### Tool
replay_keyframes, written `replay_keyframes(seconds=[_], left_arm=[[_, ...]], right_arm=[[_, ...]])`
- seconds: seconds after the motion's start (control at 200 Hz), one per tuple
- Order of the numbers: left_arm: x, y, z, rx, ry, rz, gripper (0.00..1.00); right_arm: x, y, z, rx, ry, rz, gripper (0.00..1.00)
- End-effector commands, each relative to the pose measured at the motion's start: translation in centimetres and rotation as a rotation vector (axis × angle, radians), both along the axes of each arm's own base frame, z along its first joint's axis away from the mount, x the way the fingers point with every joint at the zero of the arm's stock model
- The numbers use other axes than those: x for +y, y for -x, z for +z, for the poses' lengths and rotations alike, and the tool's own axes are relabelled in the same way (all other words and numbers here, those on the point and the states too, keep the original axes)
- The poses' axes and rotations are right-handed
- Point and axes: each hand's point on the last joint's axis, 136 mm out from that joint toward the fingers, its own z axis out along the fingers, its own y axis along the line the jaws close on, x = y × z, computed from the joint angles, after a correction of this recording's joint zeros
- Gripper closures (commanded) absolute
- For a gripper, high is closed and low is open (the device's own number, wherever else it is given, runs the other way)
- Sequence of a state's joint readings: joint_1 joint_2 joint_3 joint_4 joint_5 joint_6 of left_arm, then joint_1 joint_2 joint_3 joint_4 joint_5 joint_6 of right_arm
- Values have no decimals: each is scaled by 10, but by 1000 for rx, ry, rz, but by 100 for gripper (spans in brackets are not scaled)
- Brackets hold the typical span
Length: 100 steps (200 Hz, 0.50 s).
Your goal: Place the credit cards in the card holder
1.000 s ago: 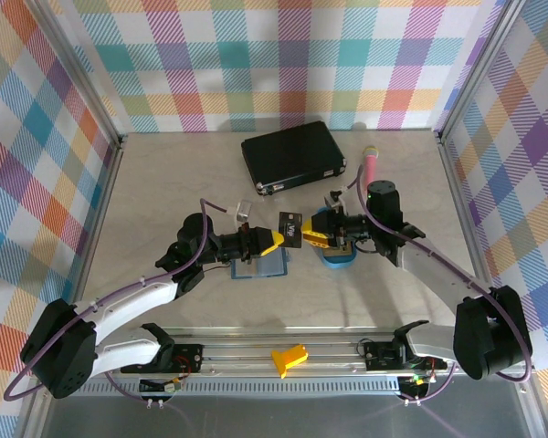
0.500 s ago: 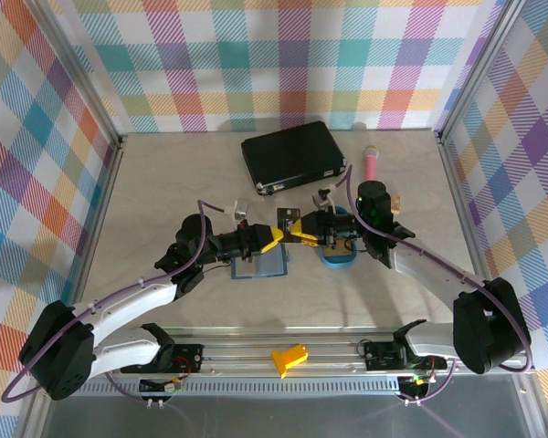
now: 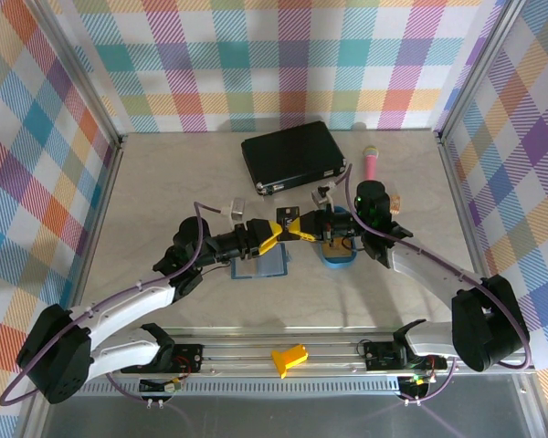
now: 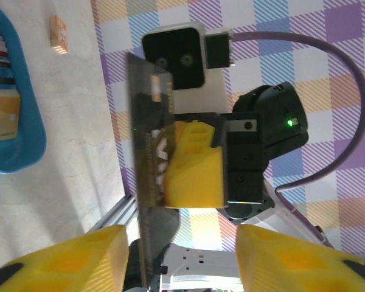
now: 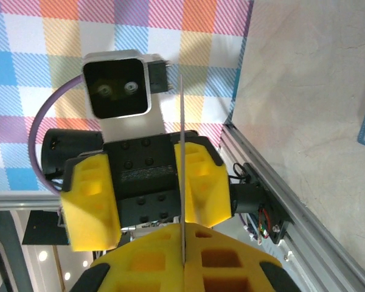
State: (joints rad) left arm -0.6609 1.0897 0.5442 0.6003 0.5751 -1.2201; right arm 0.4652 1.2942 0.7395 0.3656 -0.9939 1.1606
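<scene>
One dark credit card [image 3: 287,220] is held up in mid-air, clamped edge-on in the right gripper [image 3: 299,228], whose fingers are pinched tight on it. The left gripper [image 3: 272,239] is spread apart, with the card just beside one finger and not squeezed. The card holder [image 3: 258,265] is laid flat on the table [image 3: 164,182] under the left gripper. Other cards [image 4: 1,118] are kept in the blue tray [image 3: 340,260] nearby.
</scene>
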Motion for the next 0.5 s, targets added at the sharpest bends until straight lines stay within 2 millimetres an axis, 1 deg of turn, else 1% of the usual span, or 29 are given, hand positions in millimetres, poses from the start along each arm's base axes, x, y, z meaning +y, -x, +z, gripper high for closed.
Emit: replay_keyframes(seconds=[0.0,0.085,0.12,0.195,0.265,0.305,0.38,0.435,0.495], left_arm=[[9,5,12,-52,21,-8,45],[24,1,1,-12,-5,27,44],[32,-1,-7,16,-26,46,44],[53,-5,-34,97,-93,100,46],[68,-4,-50,126,-132,136,46],[73,-2,-52,116,-131,147,46],[75,0,-52,93,-113,153,46],[73,1,-51,89,-94,139,46],[70,3,-52,86,-81,115,46]], right_arm=[[-3,-1,-1,-46,39,-18,100],[-8,-3,-6,-56,88,-50,100],[-11,-4,-11,-60,118,-62,100],[-15,-2,-23,-66,176,-73,100],[-17,0,-34,-71,214,-78,100],[-16,1,-39,-74,224,-77,100],[-9,2,-44,-64,205,-66,100],[-3,1,-44,-39,176,-59,100],[5,-2,-39,-32,133,-56,100]])
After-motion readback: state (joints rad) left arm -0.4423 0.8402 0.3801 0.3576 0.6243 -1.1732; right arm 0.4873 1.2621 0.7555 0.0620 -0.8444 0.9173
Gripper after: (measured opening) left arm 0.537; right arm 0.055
